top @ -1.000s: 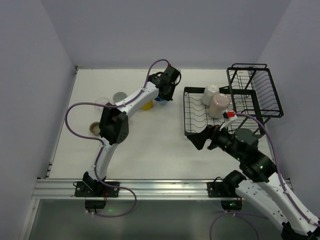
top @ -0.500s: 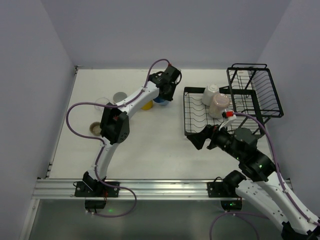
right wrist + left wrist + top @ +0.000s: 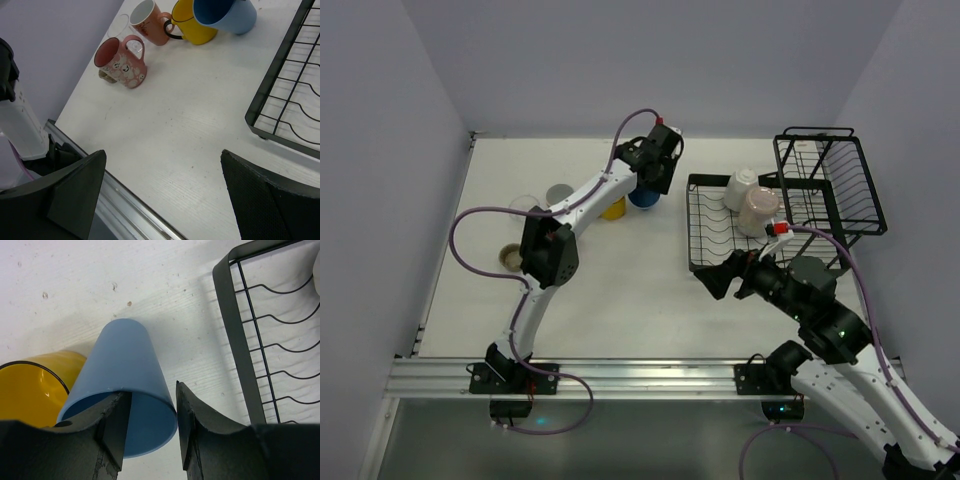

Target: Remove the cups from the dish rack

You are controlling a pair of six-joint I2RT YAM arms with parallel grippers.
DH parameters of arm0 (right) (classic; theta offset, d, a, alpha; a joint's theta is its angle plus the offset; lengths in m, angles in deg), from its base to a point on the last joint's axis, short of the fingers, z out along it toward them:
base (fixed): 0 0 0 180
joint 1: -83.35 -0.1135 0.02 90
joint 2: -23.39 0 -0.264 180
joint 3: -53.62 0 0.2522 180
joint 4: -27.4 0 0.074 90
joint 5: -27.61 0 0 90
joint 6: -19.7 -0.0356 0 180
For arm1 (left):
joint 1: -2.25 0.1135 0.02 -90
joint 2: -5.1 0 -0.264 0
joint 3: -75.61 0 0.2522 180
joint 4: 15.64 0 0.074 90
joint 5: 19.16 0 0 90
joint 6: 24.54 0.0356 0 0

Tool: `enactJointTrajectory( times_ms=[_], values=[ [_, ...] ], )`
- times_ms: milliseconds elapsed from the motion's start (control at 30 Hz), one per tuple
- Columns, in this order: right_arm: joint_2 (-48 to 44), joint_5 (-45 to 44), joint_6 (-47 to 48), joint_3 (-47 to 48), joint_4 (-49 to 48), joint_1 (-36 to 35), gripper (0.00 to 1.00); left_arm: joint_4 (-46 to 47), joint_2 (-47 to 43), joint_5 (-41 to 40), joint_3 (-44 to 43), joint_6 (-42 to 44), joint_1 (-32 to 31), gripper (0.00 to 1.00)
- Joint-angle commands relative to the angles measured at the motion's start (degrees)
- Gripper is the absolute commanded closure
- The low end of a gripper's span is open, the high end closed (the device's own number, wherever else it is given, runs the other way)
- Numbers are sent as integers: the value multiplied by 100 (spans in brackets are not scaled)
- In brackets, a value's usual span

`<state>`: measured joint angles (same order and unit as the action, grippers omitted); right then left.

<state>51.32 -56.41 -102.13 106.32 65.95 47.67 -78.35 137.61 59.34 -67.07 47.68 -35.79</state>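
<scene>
A blue tumbler (image 3: 642,198) stands on the table beside a yellow mug (image 3: 613,209), left of the dish rack (image 3: 692,225). My left gripper (image 3: 656,172) is open just above the tumbler. In the left wrist view my gripper (image 3: 151,390) has one finger over the tumbler's (image 3: 125,365) mouth and the other just outside its rim. A white-grey cup (image 3: 740,188) and a pale beige cup (image 3: 758,210) sit upside down in the rack. My right gripper (image 3: 720,278) is wide open and empty, high over the table by the rack's front left corner (image 3: 272,85).
A clear glass (image 3: 525,207) and a patterned pink mug (image 3: 122,62) stand at the table's left, with a salmon mug (image 3: 150,22) behind. The tall wire basket (image 3: 830,185) is at the far right. The metal rail (image 3: 640,372) runs along the near edge.
My left gripper has drawn back and up from the blue tumbler, which now shows more fully on the table. The right arm has not moved.
</scene>
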Motion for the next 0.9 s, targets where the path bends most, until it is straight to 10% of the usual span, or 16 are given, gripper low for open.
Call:
enactJointTrajectory(
  times_ms=[0, 867],
  values=[
    [-94, 184, 63, 53, -177, -9, 1, 175, -137, -132, -239, 170, 95, 55],
    [196, 132, 169, 193, -388, -18, 1, 1098, -322, 429, -124, 170, 289, 43]
  ],
)
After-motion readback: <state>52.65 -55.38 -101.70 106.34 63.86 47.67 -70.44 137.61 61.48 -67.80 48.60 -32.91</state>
